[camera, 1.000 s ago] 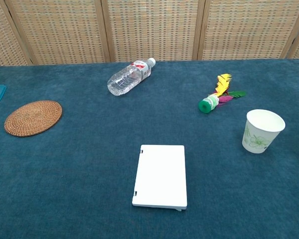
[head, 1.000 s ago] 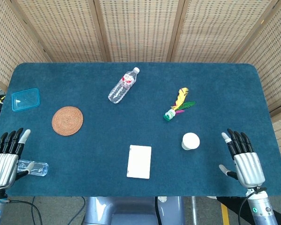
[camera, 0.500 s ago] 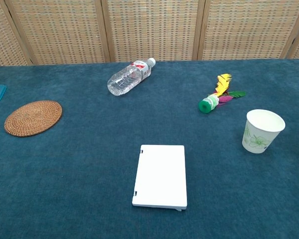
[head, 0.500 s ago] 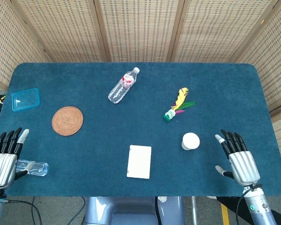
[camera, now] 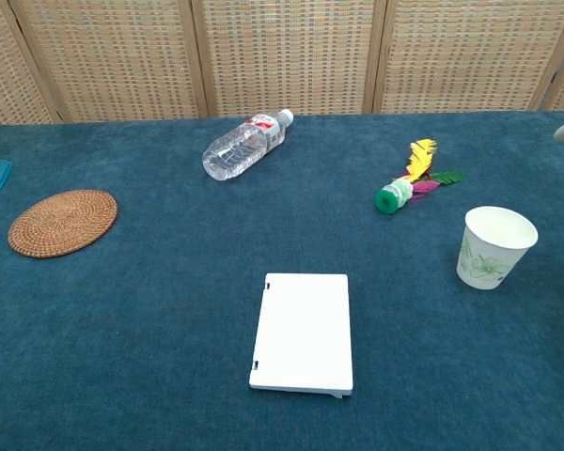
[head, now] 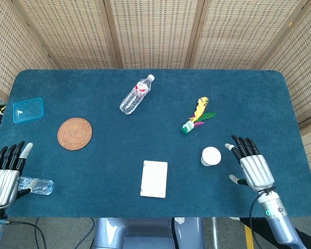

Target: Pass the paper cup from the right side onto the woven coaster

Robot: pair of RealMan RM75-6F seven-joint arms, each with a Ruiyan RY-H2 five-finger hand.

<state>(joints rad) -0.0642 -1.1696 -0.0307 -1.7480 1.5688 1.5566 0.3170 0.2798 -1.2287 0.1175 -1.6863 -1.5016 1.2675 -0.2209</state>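
cup: paper cup (camera: pixel 495 246) upright on rt side of table (head: pixel 238 98), mouth up, looks empty; nothing touching it.
feel: prob v. light, thin soft wall; crushes if squeezed hard, tips easily.
hold: wrap mid-wall from the side w/ light grip, keep off the rim.
rt hand: right hand (head: pixel 251 167) just beside cup, fingers straight + spread, holding nothing.
lt hand: left hand (head: pixel 5 174) at near-left edge, fingers extended, empty; small clear bottle (head: pixel 36 184) lies beside it.
goal: woven coaster (head: pixel 74 133) far left, well apart from cup.
head view only: both hands in full.
chest view only: cup's floral print + open inside; rt hand just a fingertip at frame edge.
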